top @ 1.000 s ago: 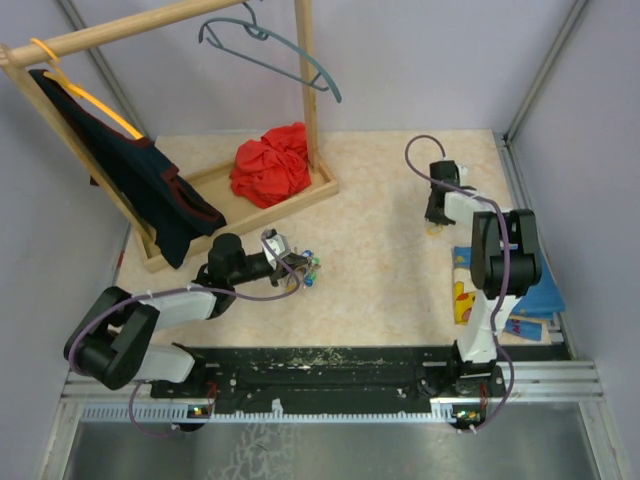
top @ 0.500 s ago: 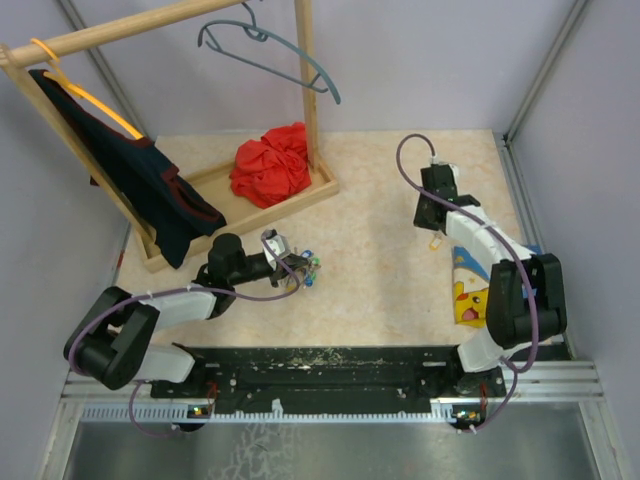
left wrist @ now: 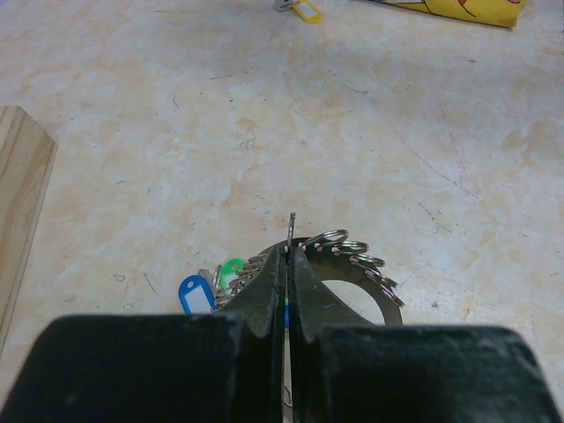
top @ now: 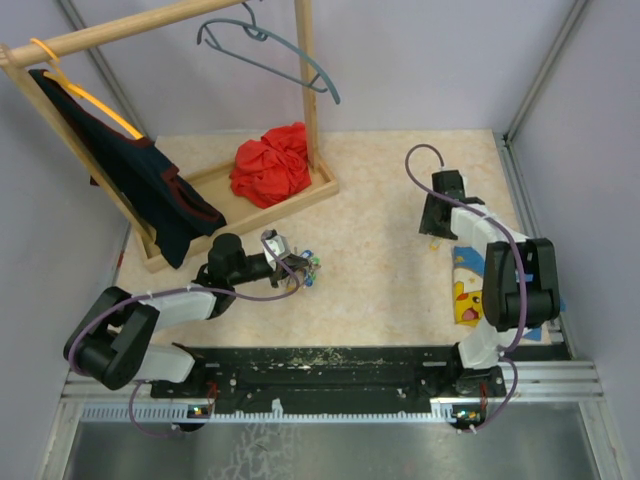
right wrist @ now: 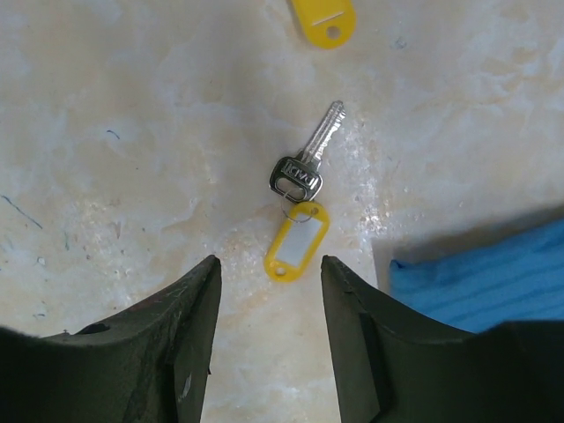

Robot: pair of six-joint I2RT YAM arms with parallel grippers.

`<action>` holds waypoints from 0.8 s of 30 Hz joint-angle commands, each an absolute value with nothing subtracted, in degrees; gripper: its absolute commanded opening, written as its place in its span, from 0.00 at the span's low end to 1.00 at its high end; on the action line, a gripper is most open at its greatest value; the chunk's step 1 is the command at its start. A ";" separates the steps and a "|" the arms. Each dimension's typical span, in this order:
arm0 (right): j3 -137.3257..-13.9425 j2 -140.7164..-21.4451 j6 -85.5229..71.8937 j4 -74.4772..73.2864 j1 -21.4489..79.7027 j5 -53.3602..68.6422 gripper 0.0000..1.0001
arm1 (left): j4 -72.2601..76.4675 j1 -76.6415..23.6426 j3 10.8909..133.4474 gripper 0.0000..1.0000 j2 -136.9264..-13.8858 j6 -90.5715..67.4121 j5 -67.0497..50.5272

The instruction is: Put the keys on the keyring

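Left pincer (left wrist: 287, 254) is clamped shut on the thin wire of the keyring (left wrist: 357, 254), just off the near side of the wooden tray (top: 300, 204). A row of small split rings is strung along the ring's upper arc. A blue tag (left wrist: 194, 293) and a green tag (left wrist: 231, 267) sit against it on the tray side.

Right pincer (right wrist: 269, 266), jaws apart and holding nothing, hovers well to the right of the tray over a loose key (right wrist: 305, 167). The key is silver and lies flat, with a yellow tag (right wrist: 297, 240) on a short loop. A second yellow tag (right wrist: 323, 19) lies near it.

A wide stretch of bare counter (top: 375, 215) lies between the tray and the right pincer. A blue cloth (right wrist: 493, 264) lies near the key on the side away from the tray, with the side wall (top: 565, 150) beyond it.
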State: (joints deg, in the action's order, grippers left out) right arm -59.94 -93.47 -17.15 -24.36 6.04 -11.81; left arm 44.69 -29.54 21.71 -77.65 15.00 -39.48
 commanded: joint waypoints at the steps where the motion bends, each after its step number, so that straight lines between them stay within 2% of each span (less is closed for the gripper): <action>1: -60.68 -96.88 -16.56 -20.56 5.37 -10.46 0.50 | 45.41 -29.80 22.59 0.00 -76.52 14.51 -41.04; 10: -58.76 -101.03 -19.05 -20.22 5.62 -6.86 0.51 | 45.34 -29.82 22.66 0.00 -76.47 14.42 -41.14; 14: -58.03 -101.08 -20.52 -18.84 9.71 -4.74 0.51 | 45.19 -29.81 22.55 0.00 -76.22 14.50 -41.06; 18: -60.94 -102.63 -19.39 -16.43 13.66 -3.45 0.51 | 45.12 -29.80 22.59 0.00 -75.95 14.50 -41.19; 24: -68.18 -104.51 -13.74 -18.20 13.85 -5.41 0.51 | 44.89 -29.79 22.50 0.00 -75.68 14.84 -40.96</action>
State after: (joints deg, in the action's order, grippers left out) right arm -62.96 -103.07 -17.50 -17.67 14.31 -5.54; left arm 44.47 -29.54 21.71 -77.17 14.85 -40.03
